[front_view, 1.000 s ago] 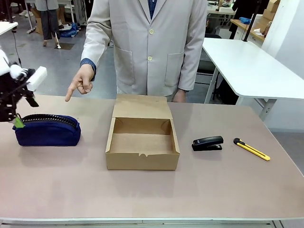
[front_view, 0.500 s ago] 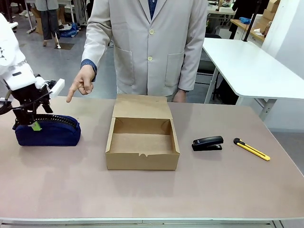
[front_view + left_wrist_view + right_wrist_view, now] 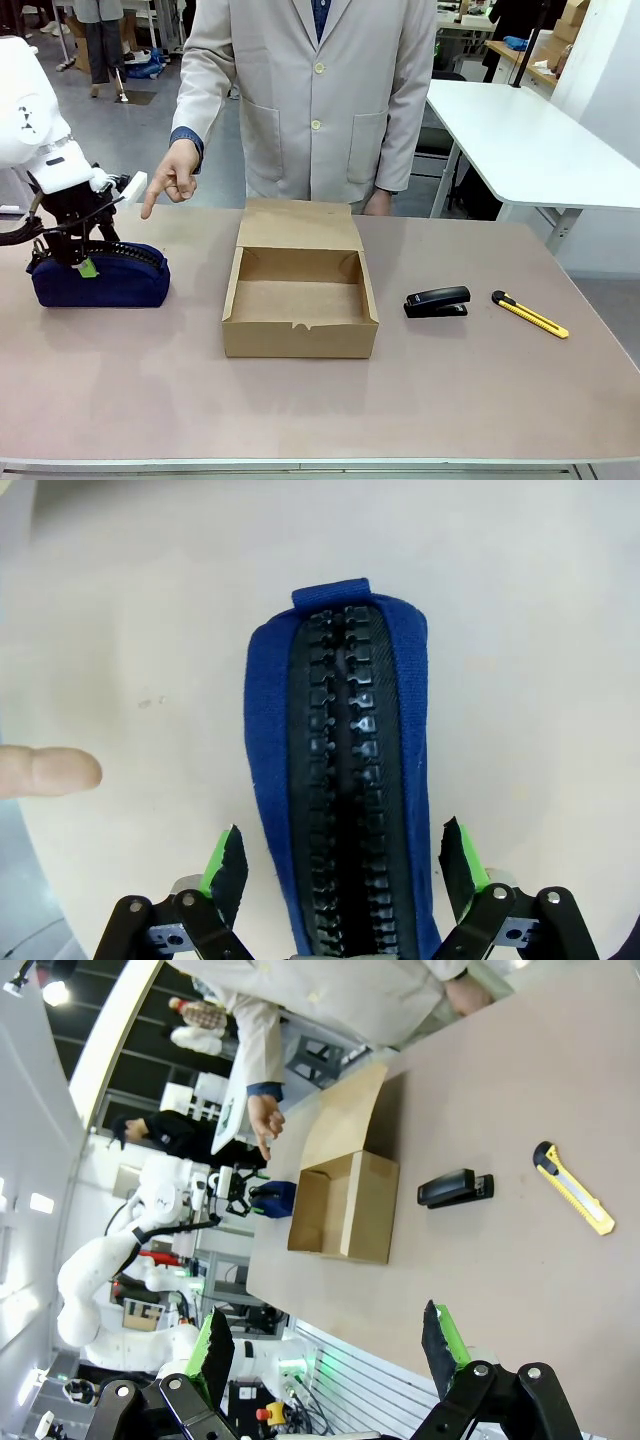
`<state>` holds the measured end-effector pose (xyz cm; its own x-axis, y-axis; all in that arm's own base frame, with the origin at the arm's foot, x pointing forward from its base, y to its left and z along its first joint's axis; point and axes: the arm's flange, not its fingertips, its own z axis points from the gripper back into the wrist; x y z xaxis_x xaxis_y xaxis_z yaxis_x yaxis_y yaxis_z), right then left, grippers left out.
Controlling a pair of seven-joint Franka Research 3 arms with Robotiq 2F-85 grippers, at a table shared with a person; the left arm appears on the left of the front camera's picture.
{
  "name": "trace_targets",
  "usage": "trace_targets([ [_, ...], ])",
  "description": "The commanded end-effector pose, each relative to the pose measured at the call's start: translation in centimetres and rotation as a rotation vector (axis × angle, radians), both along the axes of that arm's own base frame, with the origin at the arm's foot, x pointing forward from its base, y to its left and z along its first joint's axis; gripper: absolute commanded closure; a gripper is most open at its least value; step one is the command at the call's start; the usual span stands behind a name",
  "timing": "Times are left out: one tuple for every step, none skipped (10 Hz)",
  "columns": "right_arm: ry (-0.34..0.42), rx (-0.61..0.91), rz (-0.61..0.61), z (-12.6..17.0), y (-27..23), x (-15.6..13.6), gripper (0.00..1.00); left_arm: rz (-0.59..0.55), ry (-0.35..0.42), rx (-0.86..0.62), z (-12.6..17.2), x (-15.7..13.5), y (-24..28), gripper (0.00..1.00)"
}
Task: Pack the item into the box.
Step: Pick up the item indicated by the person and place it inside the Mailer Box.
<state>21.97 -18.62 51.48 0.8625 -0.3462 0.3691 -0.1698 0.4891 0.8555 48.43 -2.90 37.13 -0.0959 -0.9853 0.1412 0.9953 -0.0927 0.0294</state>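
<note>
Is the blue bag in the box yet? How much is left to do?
Not yet. The box sits open and empty, so it's ready. Right now the left end effector is open, straddling the blue pouch but not closed on it. Left to do: grip the pouch, lift it, carry it over and set it in the box.
</note>
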Motion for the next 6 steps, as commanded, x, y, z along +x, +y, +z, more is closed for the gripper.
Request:
trace_targets([
  [-0.028, 0.004, 0.008, 0.33, -0.08, 0.2, 0.0, 0.012, 0.022, -0.002, 0.15, 0.32, -0.15, 0.0],
  [-0.028, 0.004, 0.008, 0.33, -0.08, 0.2, 0.0, 0.015, 0.021, -0.002, 0.21, 0.28, -0.1, 0.0],
  [-0.028, 0.004, 0.008, 0.33, -0.08, 0.2, 0.0, 0.014, 0.034, 0.006, 0.21, 0.32, -0.09, 0.0],
  [-0.028, 0.004, 0.008, 0.33, -0.08, 0.2, 0.0, 0.019, 0.053, 0.023, 0.19, 0.26, -0.11, 0.46],
  [-0.028, 0.004, 0.008, 0.33, -0.08, 0.2, 0.0, 0.008, 0.066, 0.033, 0.16, 0.27, -0.07, 0.6],
  [-0.028, 0.004, 0.008, 0.33, -0.08, 0.2, 0.0, 0.001, 0.069, 0.043, 0.12, 0.29, -0.09, 1.0],
])
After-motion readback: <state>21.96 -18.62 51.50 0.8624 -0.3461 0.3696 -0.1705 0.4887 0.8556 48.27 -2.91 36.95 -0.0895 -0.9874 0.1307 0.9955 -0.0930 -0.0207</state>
